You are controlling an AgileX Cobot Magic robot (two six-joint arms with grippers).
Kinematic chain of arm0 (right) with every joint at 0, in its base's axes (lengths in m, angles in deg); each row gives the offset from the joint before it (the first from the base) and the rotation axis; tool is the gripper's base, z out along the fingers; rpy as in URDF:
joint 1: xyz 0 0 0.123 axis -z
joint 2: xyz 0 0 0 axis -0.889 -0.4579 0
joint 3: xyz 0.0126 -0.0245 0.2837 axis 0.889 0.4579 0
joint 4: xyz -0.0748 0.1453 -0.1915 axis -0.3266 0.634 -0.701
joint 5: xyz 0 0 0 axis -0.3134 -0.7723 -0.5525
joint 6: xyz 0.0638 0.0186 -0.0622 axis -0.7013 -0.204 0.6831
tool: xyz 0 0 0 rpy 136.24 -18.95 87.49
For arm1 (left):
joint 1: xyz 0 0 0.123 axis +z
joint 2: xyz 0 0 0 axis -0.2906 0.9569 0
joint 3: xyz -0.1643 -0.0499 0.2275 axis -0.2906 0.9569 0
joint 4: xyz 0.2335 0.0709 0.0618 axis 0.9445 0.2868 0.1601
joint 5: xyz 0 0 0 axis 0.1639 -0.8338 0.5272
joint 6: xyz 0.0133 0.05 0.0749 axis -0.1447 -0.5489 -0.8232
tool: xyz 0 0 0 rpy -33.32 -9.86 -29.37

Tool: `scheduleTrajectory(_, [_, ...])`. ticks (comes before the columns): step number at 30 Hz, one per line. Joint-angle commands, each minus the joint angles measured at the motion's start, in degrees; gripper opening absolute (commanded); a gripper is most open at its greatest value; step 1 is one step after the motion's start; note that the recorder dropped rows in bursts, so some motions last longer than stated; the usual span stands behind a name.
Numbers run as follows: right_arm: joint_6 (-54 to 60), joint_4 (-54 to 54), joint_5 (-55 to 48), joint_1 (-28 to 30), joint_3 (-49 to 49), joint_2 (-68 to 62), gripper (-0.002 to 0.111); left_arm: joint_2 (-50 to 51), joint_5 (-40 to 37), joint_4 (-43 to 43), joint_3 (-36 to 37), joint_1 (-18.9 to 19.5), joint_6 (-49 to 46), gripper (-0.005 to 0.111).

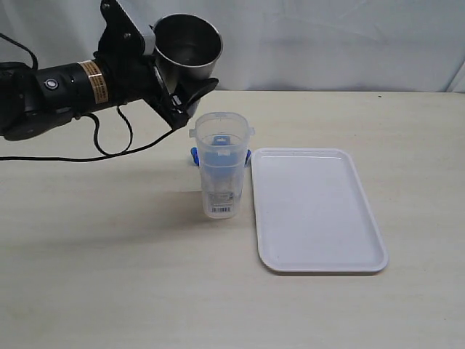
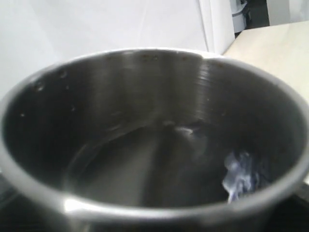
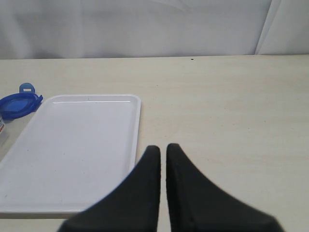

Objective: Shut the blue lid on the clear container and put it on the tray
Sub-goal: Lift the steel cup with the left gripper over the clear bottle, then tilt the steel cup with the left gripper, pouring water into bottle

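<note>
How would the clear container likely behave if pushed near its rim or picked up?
The clear container stands tall on a narrower base, so a high push would probably tip it, not slide it. Its see-through plastic walls suggest it is light and may flex under a squeeze.

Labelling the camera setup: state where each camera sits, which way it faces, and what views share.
Exterior view: raised before the table, looking down at the clear container, blue lid and tray; the left arm shows, its left pincer holding the steel tumbler aloft.
Left wrist view: on the left wrist, looking into the steel tumbler; no robot part shows clearly.
Right wrist view: on the right wrist, facing across the tray past the shut right pincer.
Shared: exterior and right wrist views both show tray and blue lid.
</note>
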State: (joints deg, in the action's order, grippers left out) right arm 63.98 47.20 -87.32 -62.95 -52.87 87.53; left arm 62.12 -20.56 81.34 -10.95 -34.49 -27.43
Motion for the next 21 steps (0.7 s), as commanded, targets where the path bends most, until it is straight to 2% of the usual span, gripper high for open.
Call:
scheduleTrajectory(1, [0.0, 0.1, -0.1, 0.1, 0.1, 0.2, 0.005, -1.0, 2.6, 3.2, -1.0, -0.2, -3.3, 0.000])
scheduleTrajectory(3, [0.0, 0.1, -0.1, 0.1, 0.1, 0.2, 0.005, -1.0, 0.6, 3.5, -1.0, -0.4, -4.4, 0.000])
scheduleTrajectory(15, [0.0, 0.1, -0.1, 0.1, 0.1, 0.2, 0.005, -1.0, 1.1, 5.7, -1.0, -0.4, -11.6, 0.000])
scheduleTrajectory(21, [0.0, 0.1, -0.1, 0.1, 0.1, 0.2, 0.005, -1.0, 1.1, 5.7, -1.0, -0.4, -19.0, 0.000])
